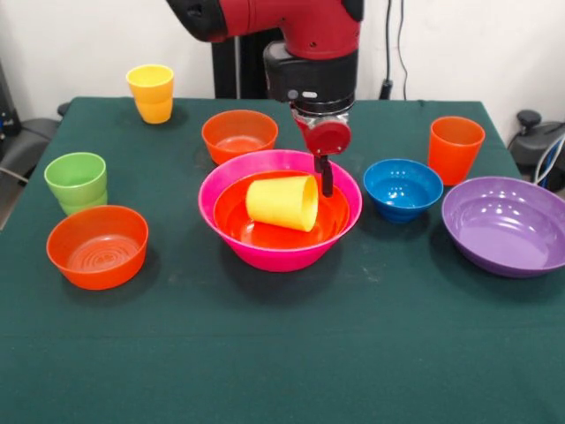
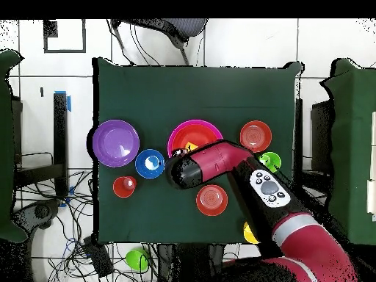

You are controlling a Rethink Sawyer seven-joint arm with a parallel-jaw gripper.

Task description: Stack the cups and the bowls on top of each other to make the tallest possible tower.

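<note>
The tower's base, the largest pink bowl (image 1: 275, 254), stands mid-table with the large orange bowl (image 1: 256, 235) nested in it. A yellow cup (image 1: 282, 202) lies on its side inside them. My gripper (image 1: 326, 181) hangs over the bowl's right inner edge, just right of the cup; its state is unclear. A second yellow cup (image 1: 151, 92), a green cup (image 1: 76, 181) and an orange cup (image 1: 455, 148) stand upright. Two small orange bowls (image 1: 239, 134) (image 1: 97, 246), a blue bowl (image 1: 403, 188) and a purple bowl (image 1: 506, 225) sit apart. In the overhead view the arm covers part of the pink bowl (image 2: 192, 126).
The dark green table (image 1: 291, 353) has open cloth along its front. In the overhead view the arm (image 2: 242, 165) crosses the table and partly hides the yellow cup (image 2: 249, 233). Cables lie on the floor at the left (image 2: 66, 220).
</note>
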